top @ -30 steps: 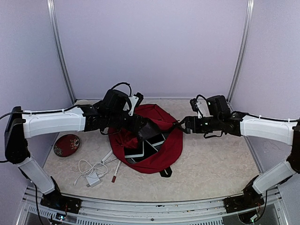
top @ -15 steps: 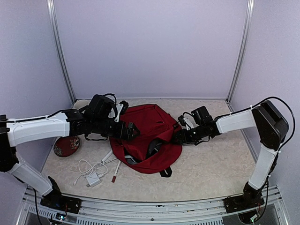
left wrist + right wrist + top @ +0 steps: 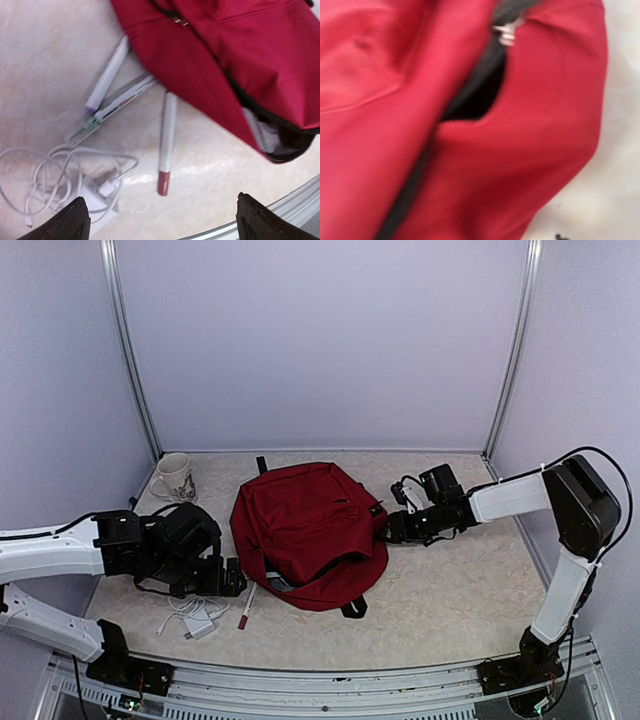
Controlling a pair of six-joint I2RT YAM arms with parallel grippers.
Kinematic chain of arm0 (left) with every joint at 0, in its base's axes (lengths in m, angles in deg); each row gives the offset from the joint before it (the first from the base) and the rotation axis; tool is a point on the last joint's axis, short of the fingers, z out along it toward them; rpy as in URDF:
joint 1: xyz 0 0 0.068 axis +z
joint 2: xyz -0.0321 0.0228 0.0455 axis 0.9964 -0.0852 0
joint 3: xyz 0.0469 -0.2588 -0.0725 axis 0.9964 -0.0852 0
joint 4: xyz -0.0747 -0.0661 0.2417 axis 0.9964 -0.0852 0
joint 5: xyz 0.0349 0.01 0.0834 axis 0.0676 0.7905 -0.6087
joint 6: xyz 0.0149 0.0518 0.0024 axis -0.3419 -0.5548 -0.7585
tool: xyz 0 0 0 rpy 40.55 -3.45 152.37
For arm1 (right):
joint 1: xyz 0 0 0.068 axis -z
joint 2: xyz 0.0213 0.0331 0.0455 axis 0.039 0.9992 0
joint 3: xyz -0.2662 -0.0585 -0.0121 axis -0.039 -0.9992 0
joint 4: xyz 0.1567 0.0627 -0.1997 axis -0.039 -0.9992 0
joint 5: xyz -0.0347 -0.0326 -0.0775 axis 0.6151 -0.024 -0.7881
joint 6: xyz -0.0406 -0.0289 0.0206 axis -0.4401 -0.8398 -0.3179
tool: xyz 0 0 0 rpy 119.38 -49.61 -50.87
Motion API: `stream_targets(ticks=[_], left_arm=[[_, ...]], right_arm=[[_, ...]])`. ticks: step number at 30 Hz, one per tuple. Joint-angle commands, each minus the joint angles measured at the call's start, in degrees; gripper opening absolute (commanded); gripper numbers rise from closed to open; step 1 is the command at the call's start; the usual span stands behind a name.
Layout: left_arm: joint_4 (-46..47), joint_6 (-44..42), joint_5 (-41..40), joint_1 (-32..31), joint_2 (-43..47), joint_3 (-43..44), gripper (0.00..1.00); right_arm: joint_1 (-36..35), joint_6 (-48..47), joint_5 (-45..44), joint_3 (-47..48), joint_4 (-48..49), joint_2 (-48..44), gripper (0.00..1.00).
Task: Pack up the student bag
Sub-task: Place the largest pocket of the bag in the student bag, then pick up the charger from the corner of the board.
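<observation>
Bag [image 3: 305, 525] interior mostly hidden | left end effector [image 3: 162, 220] spread | right end effector [image 3: 388, 530] unclear

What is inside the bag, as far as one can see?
Through the gap in the bag, only a strip of grey lining shows. The red fabric covers everything deeper, so any contents cannot be seen.

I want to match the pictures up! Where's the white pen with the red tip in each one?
Top external: the pen lies beside the student bag's lower-left edge.
Left wrist: the pen is mid-picture, just under the bag.
Right wrist: not in it.
Shared landmark: the red bag, in all three.
</observation>
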Motion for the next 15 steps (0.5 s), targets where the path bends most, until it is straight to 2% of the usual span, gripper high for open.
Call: stream_targets(ticks=[1,5,10,15], left_arm=[[-12.4,14.2,-7.6,-4.5,-0.1,-1.5,0.99],[-15.1,12.5,-11.2,-4.2,-2.5,-1.4,0.99],[-9.5,5.9,-8.2,-1.2,-7.7,-5.0,0.99],[-5.1,0.3,-6.2,-1.7,-11.5,-6.7,0.99]], right_arm=[[0.2,-1.0,2.7,-2.9,-0.2,-6.2,0.63],[0.2,-1.0,4.9,-4.6,0.8,-7.3,0.63],[0.1,-1.5,5.7,-5.3,0.1,-7.1,0.63],[0.2,-1.9,5.6,-7.3,0.5,-8.0,0.62]])
